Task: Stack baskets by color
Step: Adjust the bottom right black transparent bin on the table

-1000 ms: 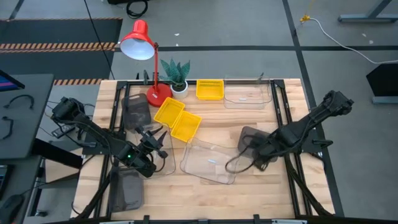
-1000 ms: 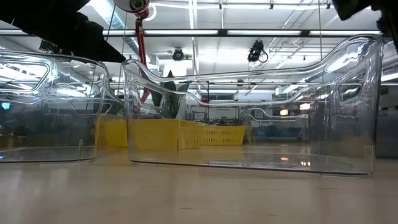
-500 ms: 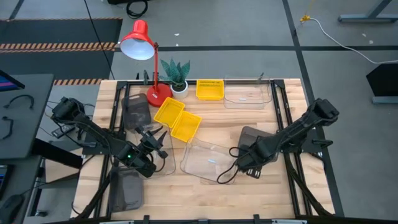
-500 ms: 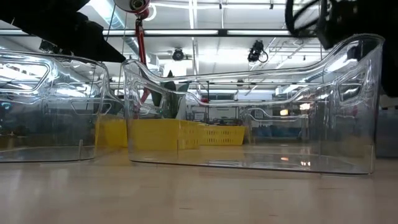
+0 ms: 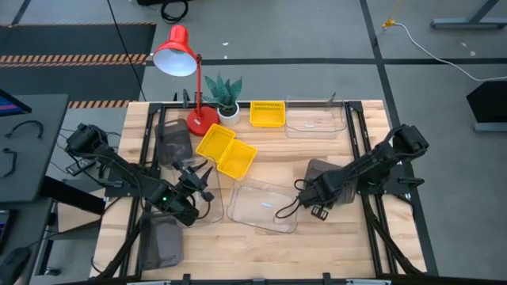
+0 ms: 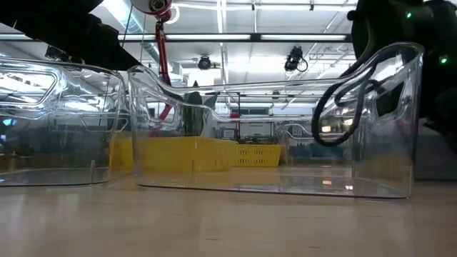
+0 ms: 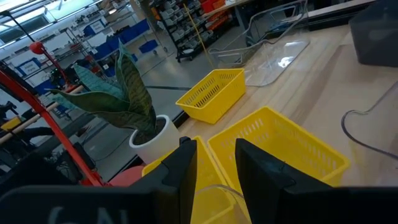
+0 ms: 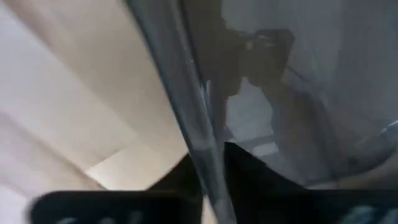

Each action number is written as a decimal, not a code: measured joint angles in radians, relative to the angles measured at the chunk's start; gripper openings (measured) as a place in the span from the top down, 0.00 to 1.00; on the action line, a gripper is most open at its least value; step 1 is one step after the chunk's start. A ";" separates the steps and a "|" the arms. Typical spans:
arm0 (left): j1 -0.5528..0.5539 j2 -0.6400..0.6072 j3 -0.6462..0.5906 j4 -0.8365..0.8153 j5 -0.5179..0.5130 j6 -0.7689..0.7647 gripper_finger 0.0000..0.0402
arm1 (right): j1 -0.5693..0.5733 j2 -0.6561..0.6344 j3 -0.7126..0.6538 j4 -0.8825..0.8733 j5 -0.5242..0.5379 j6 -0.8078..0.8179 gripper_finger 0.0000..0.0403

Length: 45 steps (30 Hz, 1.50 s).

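A clear basket (image 5: 261,207) (image 6: 271,143) rests flat on the table near the middle front. My right gripper (image 5: 305,202) (image 8: 211,168) points down just right of it, closing on a dark-grey basket's wall. Two yellow baskets (image 5: 226,152) lie side by side behind the clear basket, and a third yellow basket (image 5: 267,113) sits at the far edge. My left gripper (image 5: 198,180) (image 7: 214,168) waits at the left with its fingers apart, facing the yellow baskets. The rim of another clear basket (image 6: 57,121) shows low between them; whether they touch it I cannot tell. My right gripper has the dark-grey basket's wall (image 8: 193,124) between its two fingers, one finger inside the basket and one outside. The fingers come from above, pointing down over the rim. The basket stays upright with its bottom on the table.
A dark-grey basket (image 5: 321,172) lies under my right arm; a second grey one (image 5: 173,142) sits at the far left and a third (image 5: 162,241) at the front left. Another clear basket (image 5: 314,120), a red lamp (image 5: 202,120) and a potted plant (image 5: 224,95) stand along the far edge.
My right gripper has come down and toward the table's left, onto the dark-grey basket's wall, and is closing on it. The clear basket has slid a little toward the table's left, still flat on the table.
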 joint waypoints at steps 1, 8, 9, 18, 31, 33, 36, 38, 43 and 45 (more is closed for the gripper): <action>0.000 0.000 0.000 0.000 0.000 0.000 0.71 | -0.010 0.000 -0.002 -0.002 0.004 0.010 0.92; 0.000 0.000 0.000 0.000 0.000 0.000 0.71 | -0.069 -0.004 0.014 0.000 0.032 0.148 0.97; 0.000 0.000 0.000 0.000 0.000 0.000 0.71 | -0.080 -0.009 0.014 0.003 0.031 0.187 0.98; 0.000 0.000 0.000 0.000 0.000 -0.002 0.71 | -0.186 -0.049 0.008 -0.006 0.042 0.488 0.99; 0.000 0.000 0.000 0.005 0.021 -0.009 0.71 | -0.294 -0.214 -0.116 0.053 0.003 0.632 0.97; 0.000 0.000 0.000 0.005 0.021 -0.008 0.71 | -0.295 -0.252 -0.115 0.028 0.030 0.634 0.96; 0.000 0.000 0.000 0.006 0.021 -0.009 0.71 | -0.288 -0.303 -0.113 -0.010 0.096 0.662 0.92; 0.000 0.000 0.000 0.007 0.020 -0.010 0.71 | -0.281 -0.324 -0.116 -0.015 0.137 0.659 0.89; 0.000 0.000 0.000 0.010 0.020 -0.010 0.71 | -0.256 -0.371 -0.117 -0.020 0.198 0.623 0.81; 0.000 0.000 0.000 0.011 0.020 -0.010 0.71 | -0.245 -0.392 -0.117 -0.014 0.199 0.616 0.78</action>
